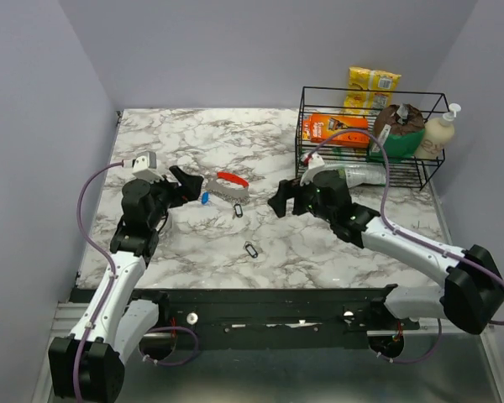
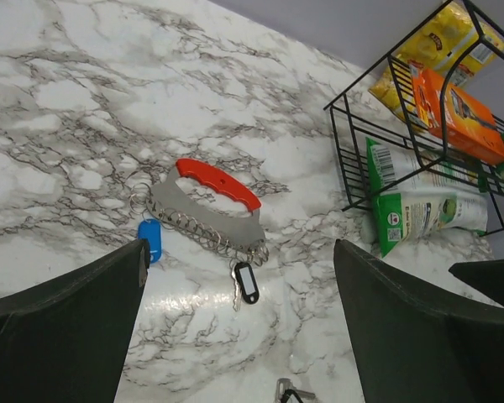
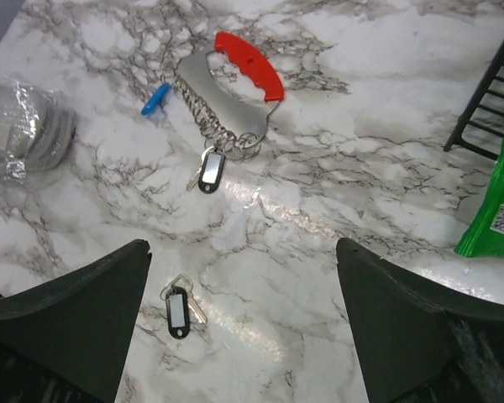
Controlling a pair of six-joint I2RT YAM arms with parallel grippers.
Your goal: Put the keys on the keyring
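Left gripper (image 1: 191, 183) hovers well above the tabletop (image 1: 151, 134), fingers spread wide and empty. Just right of it the keyring (image 1: 227, 183) lies flat. Its long axis runs left to right, the right end angled slightly toward the arms, with the red grip on the far edge. A blue-tagged key (image 1: 205, 198) sits at its left end and a dark-tagged key (image 1: 238, 210) at its right. A loose key (image 1: 250, 249) lies apart, nearer the arms. Right gripper (image 1: 279, 200) is also wide open and empty. This looks like the opening step. Next, pinching the loose key calls for a fine, low grasp.

Wire basket (image 1: 374, 91) maybe crowds right gripper (image 1: 276, 201)
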